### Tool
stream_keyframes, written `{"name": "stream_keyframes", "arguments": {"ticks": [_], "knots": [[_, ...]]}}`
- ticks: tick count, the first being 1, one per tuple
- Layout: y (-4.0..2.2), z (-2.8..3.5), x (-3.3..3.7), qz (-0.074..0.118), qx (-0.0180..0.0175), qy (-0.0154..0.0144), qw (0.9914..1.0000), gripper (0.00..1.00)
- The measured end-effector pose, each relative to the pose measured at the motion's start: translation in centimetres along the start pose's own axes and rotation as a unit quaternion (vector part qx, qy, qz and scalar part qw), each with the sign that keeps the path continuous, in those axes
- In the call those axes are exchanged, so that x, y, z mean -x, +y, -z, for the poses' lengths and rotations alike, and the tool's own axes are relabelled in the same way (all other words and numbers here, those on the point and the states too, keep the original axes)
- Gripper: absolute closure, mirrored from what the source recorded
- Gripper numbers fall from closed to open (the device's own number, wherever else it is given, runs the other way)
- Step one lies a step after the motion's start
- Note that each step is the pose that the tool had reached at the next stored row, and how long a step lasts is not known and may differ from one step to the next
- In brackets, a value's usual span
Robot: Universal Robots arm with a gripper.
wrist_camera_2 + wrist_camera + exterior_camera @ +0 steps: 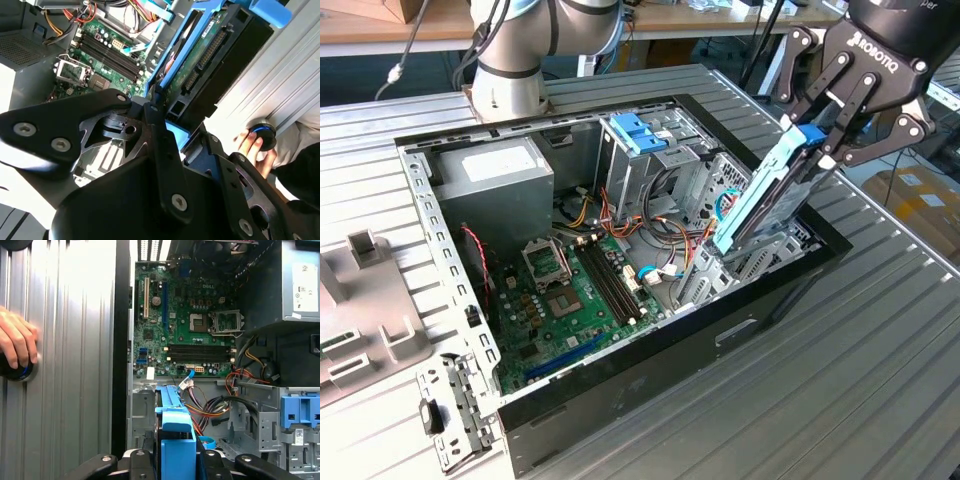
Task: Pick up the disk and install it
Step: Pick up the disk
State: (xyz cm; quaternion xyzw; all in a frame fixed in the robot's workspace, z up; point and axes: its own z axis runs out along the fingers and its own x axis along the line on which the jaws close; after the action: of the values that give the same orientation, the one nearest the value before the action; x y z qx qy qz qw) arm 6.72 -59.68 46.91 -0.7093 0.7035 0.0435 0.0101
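Gripper (817,145) is clamped on the upper end of the disk (765,195). The disk stands steeply tilted. Its long axis runs from the gripper down toward the exterior view's left. Its lower end is over the open case (650,350), on the right side, right of the motherboard (570,300). The case lies on a ribbed metal table (860,400). A hand (15,342) rests on a black knob (19,371) on the table. A desk (360,30) stands beyond, and a cardboard box (920,195) sits at far right.

At two o'clock in the exterior view, the dark rectangular hard disk with blue plastic rails (765,192) shows its lower end above the grey metal drive cage (748,266). In the first wrist view, a person's edge-cropped hand (15,340) half-covers a dark round knob (16,374).
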Motion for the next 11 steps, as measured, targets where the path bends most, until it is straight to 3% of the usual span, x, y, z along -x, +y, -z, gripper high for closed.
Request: {"name": "stream_keyframes", "arguments": {"ticks": [3, 8, 11], "knots": [[-0.36, 0.0, -0.03, 0.0, 0.0, 0.0, 1.0, 0.63], [-1.51, 0.06, -0.1, 0.0, 0.0, -0.0003, 1.0, 0.63], [-2.23, 0.46, -0.08, 0.0, 0.0005, -0.003, 1.0, 0.63]]}}
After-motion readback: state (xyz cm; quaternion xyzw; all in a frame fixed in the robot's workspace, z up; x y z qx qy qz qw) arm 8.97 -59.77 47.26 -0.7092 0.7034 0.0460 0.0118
